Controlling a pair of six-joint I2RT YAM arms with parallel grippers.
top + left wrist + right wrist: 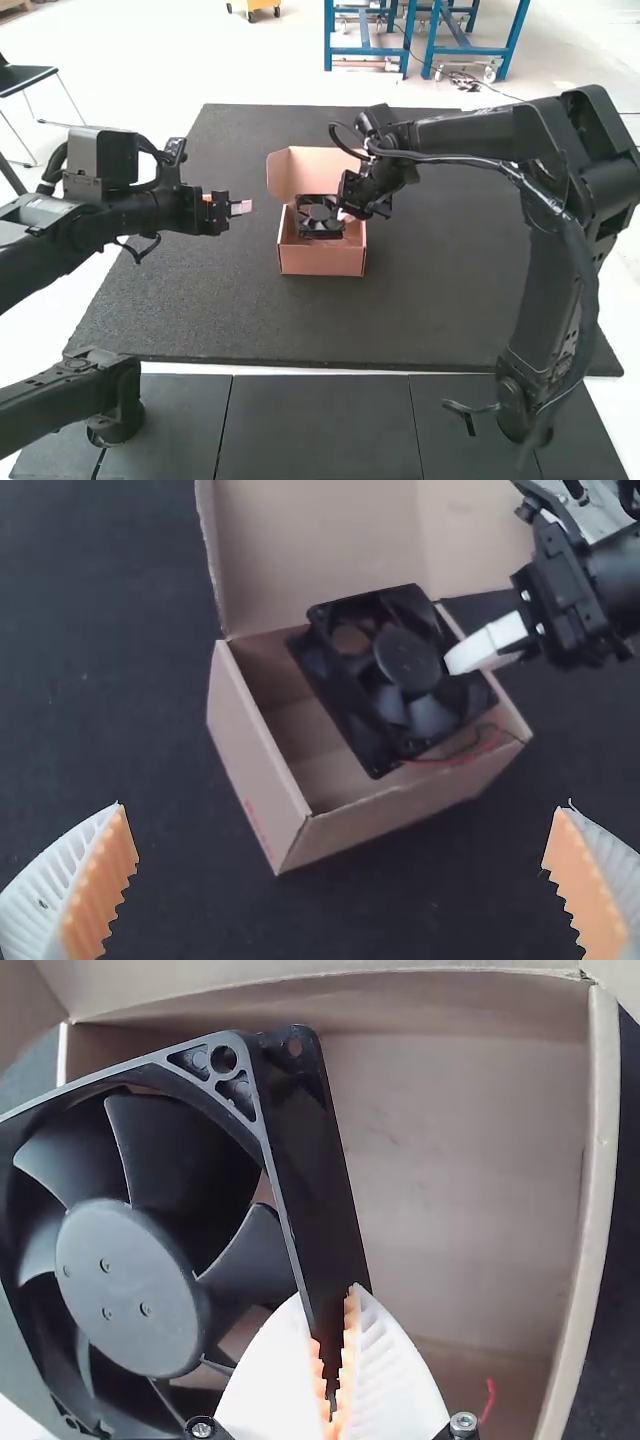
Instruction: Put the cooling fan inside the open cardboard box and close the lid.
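Fan: square black plastic cooling fan (320, 215), tilted, partly inside open brown cardboard box (320, 255), frame centre.
Right gripper (335, 1360): clamped on the fan's frame.
Left gripper (240, 207): fingers apart, left of the box.

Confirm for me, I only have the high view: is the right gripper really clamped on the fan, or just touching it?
Observer: Clamped. In the right wrist view the right gripper pinches the edge of the fan frame between its orange pads.
Operator: Is the fan lying flat in the box?
Observer: No. The left wrist view shows it tilted, one corner down inside the cardboard box and the opposite corner above the rim.
Operator: Any wire in the way?
Observer: A thin red wire runs from the fan along the inside of one wall, near its top edge.
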